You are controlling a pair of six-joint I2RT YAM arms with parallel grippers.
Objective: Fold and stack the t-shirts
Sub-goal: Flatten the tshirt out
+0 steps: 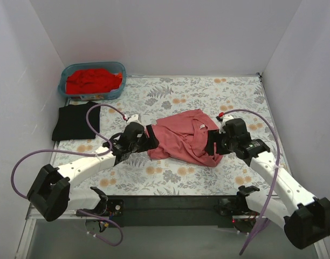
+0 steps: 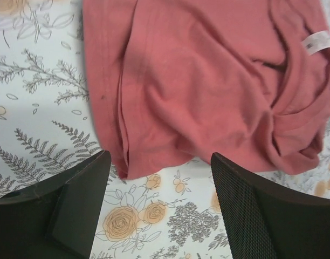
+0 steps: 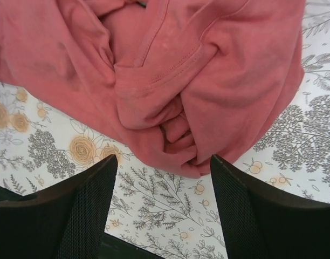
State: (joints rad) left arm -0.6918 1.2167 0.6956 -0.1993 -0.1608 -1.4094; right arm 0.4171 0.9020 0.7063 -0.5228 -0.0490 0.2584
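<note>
While the pink t-shirt (image 1: 181,139) is lying crumpled around the middle of the table (image 1: 235,97), a little closer to the near edge than to the far one, the two arms are reaching toward it from opposite sides. The left gripper (image 1: 153,139) is sitting at the left end of this shirt, and the left wrist view is showing its two dark fingers (image 2: 73,205) spread wide apart, not pressing on the cloth; the lower hem of the shirt is lying just at the gap between their tips, over the floral cover (image 2: 35,108). A white label (image 2: 317,42) is showing on the shirt toward its other end. The right gripper (image 1: 212,147) is sitting at the right end of the shirt, where the cloth is bunching in thick folds, and its fingers (image 3: 246,210) are also standing wide apart, with the lowest fold lying just between their tips but not pinched. The black t-shirt (image 1: 74,121) is lying folded flat beside the left edge of the table. Just behind it, in the far left corner, a blue bin (image 1: 122,73) is holding the red t-shirts (image 1: 92,81) in a loose pile.
</note>
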